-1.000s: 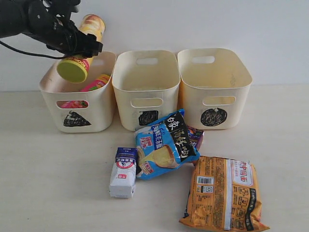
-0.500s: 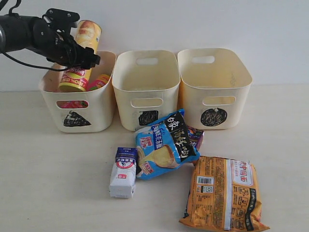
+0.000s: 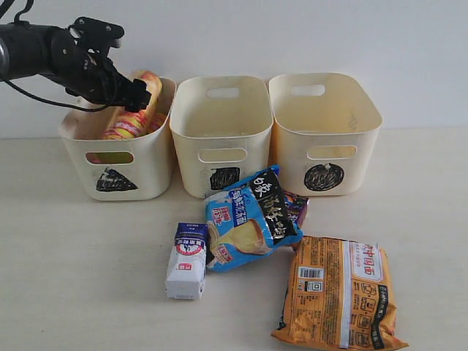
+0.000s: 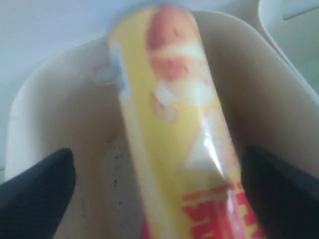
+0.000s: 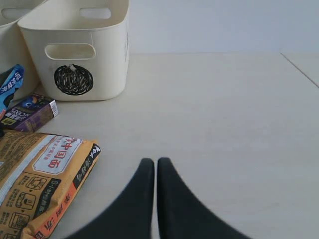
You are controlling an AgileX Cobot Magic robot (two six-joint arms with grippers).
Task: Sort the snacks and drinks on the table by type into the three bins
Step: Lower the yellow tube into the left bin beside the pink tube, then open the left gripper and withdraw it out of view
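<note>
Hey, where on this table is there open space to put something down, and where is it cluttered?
Bare table stretches left of the carton, in front of the triangle bin. More lies right of the orange bag and circle bin, where the right gripper is. Crowded: the middle, where carton, blue bag and orange bag bunch before the square bin.

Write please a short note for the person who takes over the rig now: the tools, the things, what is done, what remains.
Left tool: open, over the triangle bin, gripping nothing.
Right tool: shut, empty, over the table near the orange bag.
Done: the yellow-orange chip tube lies tilted inside the triangle bin.
Left: the white carton, the blue bag, the orange bag and a small purple box are on the table in front of the bins. The square bin and the circle bin show nothing inside.
</note>
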